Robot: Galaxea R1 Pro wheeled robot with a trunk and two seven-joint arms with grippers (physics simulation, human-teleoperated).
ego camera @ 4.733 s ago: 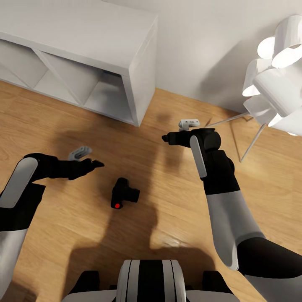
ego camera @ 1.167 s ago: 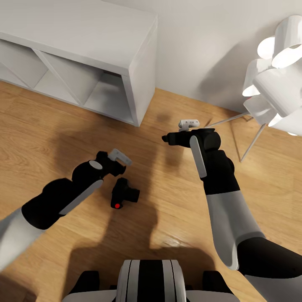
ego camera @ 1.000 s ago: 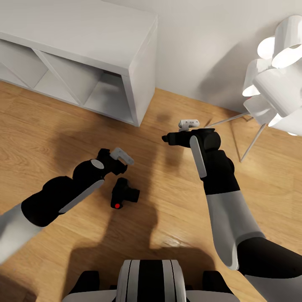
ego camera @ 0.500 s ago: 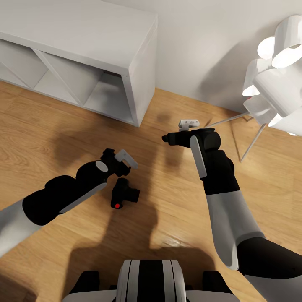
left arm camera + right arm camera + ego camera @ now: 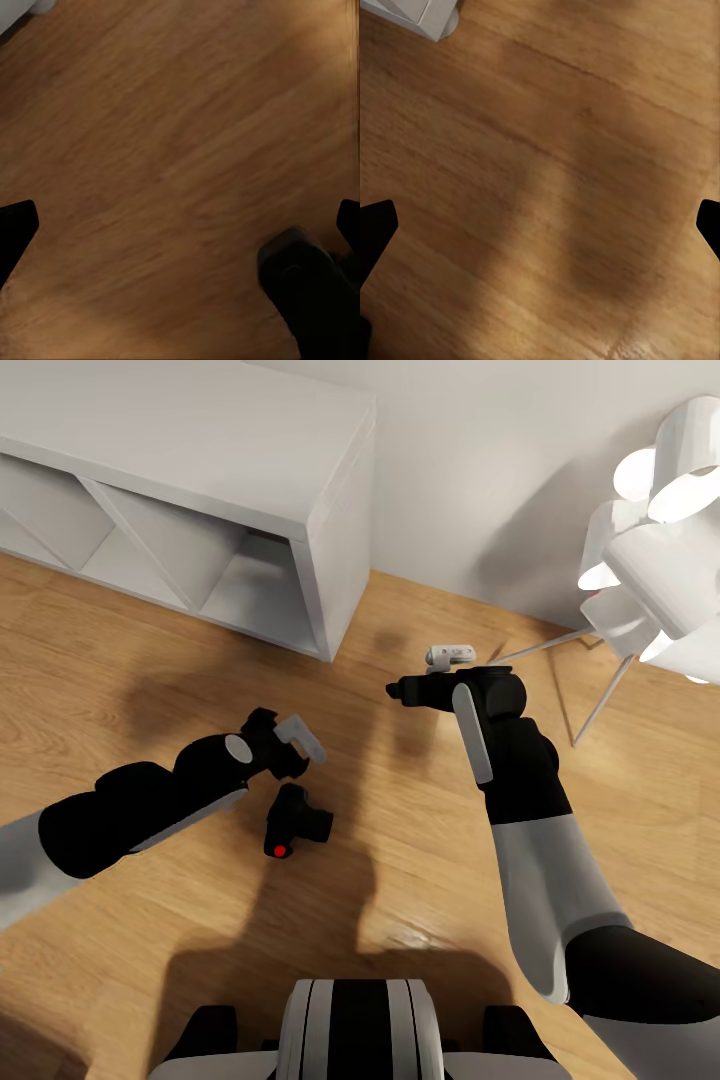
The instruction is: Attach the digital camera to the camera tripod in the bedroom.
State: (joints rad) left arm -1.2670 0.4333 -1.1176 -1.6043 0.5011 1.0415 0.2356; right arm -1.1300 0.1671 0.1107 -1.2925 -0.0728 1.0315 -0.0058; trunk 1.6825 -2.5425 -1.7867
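Item: digital camera (image 5: pixel 295 821), lying on wood floor (image 5: pixel 420 860), just in front of shelf unit (image 5: pixel 250 510). Change: I'm bringing my left gripper (image 5: pixel 290 752) in from far left; now it's hovering just beside the cam's far end, fingers spread w/ nothing between, so pickup approx. next. Right gripper (image 5: pixel 397 689) is idling, unmoved, also agape. Cam's long axis is running near-to-far, red button at near end; lens stub is pointing right.

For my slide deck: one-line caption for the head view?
Left gripper hovers above the digital camera on the wood floor, right gripper open nearby.
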